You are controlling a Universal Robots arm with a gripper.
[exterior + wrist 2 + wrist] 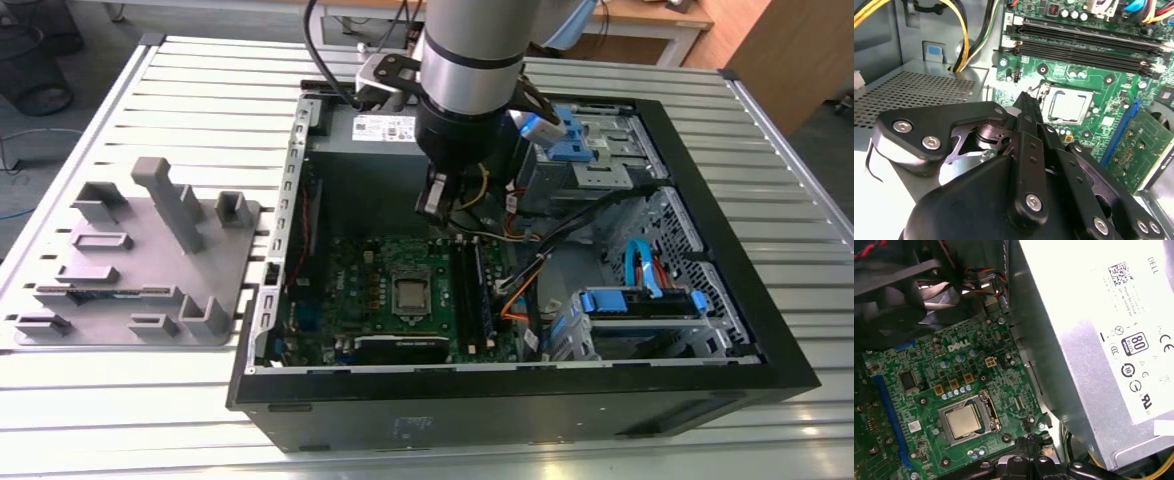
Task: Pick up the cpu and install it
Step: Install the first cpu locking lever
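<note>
Exterior view, left to right:
- Grey fixture plate [134,260] with upright blocks, on the slatted table [80,420], just beside the open PC case [534,400].
- Green motherboard [360,290] flat on the case floor. The cpu [410,292] lies in its socket around mid-board, metal top up. It also shows in both wrist views [1068,106] [963,421], framed by the silver socket bracket [991,412]. Can't tell whether the bracket is latched.
- Gripper [438,205] hangs above the board, apart from the cpu. In the second wrist view its tip [1026,100] looks pinched together with nothing visible between the fingers. It appears empty.
- Blue drive caddies [641,300] and cable bundles sit on the exterior view's right.

Handling (judgement):
- The cpu should be light, rigid and thin.
- The smooth metal lid is likely slippery, and the underside contacts and socket pins are fragile.
- Best hold is by two opposite edges of the rim, kept level. No pressure on the top, no sliding in the socket.

Writing:
- The power supply [1094,340] carries a big white label [1139,340] with print and certification marks.
- There's white lettering on the board above the socket.
- A smaller sticker [384,127] shows in the exterior view.
- None transcribed here.
</note>
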